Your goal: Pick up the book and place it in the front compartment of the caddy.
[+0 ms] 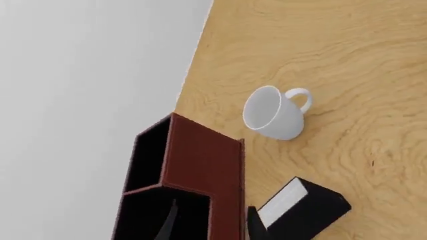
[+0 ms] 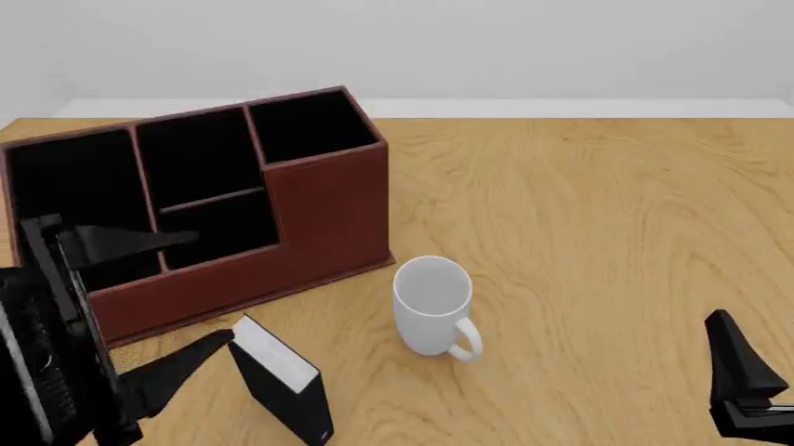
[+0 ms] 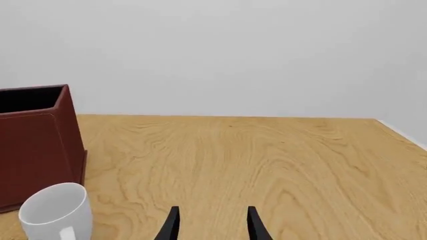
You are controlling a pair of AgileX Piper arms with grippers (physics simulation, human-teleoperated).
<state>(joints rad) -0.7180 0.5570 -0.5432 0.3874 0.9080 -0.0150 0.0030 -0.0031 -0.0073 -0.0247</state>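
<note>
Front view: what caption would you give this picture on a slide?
Left gripper open beside a standing black book, in front of the brown caddy, white mug nearby on the wooden table.

- Left gripper (image 2: 149, 307) sits at the front view's eight o'clock, jaws spread wide, holding nothing.
- Right gripper (image 3: 212, 225) sits low at four o'clock, jaws parted, empty.

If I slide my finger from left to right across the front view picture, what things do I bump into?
Left pincer → book → white mug → right pincer. The big caddy sits behind, stretching over the left pincer and the book, so it has no single place in the order.
</note>
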